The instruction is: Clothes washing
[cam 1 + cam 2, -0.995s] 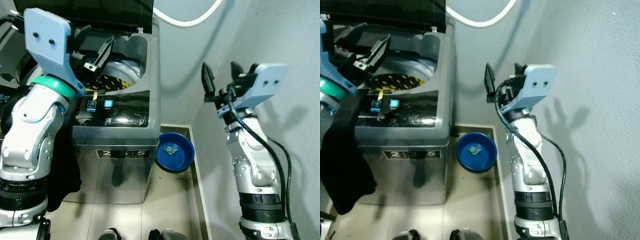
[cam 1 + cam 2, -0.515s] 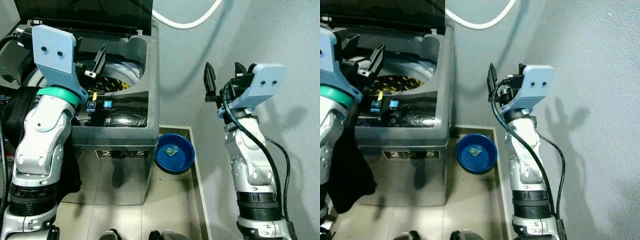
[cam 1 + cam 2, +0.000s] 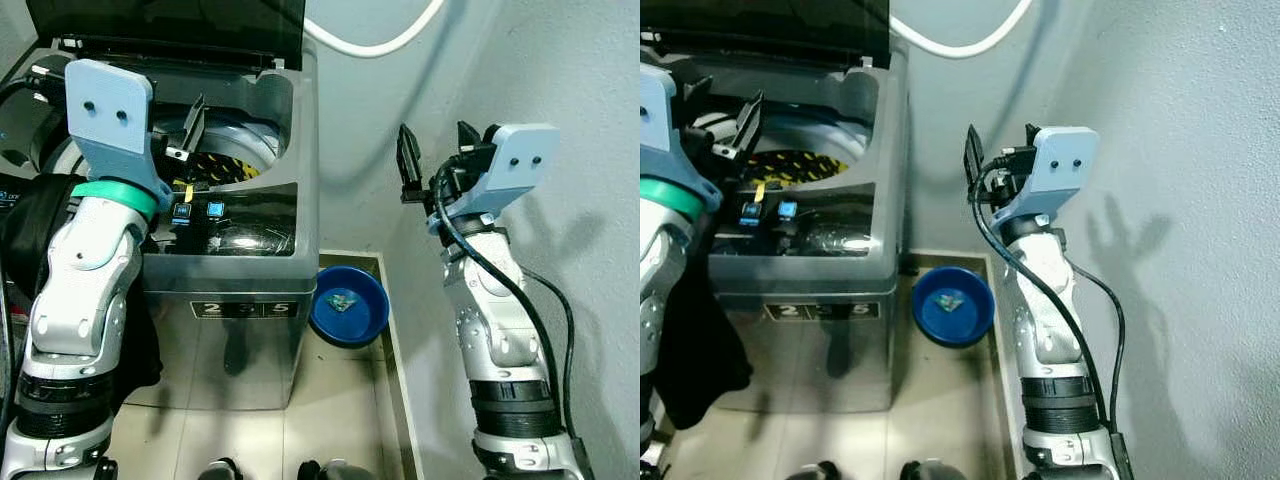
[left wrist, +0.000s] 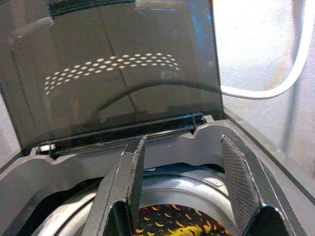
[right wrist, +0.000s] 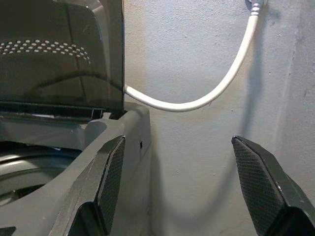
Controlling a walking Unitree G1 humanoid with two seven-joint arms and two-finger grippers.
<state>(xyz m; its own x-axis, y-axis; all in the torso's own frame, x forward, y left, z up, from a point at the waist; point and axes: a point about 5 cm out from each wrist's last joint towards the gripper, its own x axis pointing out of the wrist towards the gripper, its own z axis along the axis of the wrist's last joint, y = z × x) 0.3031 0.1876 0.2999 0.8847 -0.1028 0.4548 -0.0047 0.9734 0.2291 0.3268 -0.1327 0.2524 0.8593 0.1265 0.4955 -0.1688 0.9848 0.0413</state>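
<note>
A grey top-loading washing machine (image 3: 250, 255) stands with its dark lid (image 3: 170, 20) raised. A yellow-and-black patterned garment (image 3: 225, 165) lies in the drum, and the left wrist view catches it low between the fingers (image 4: 182, 227). My left gripper (image 3: 180, 130) hovers open over the drum's left rim, pointing towards the lid (image 4: 183, 142), with nothing in it. My right gripper (image 3: 433, 140) is raised in the air to the right of the machine, open and empty, facing the machine's corner and the wall (image 5: 178, 142).
A white hose (image 3: 370, 45) loops along the wall behind the machine. A blue basin (image 3: 348, 303) with a small item inside sits on the floor by the machine's right side. Black cloth (image 3: 30, 215) hangs beside my left arm. The grey wall stands close on the right.
My left gripper has drawn back a little and settled lower over the drum's left rim. My right gripper has shifted slightly towards the machine. Both stay open.
</note>
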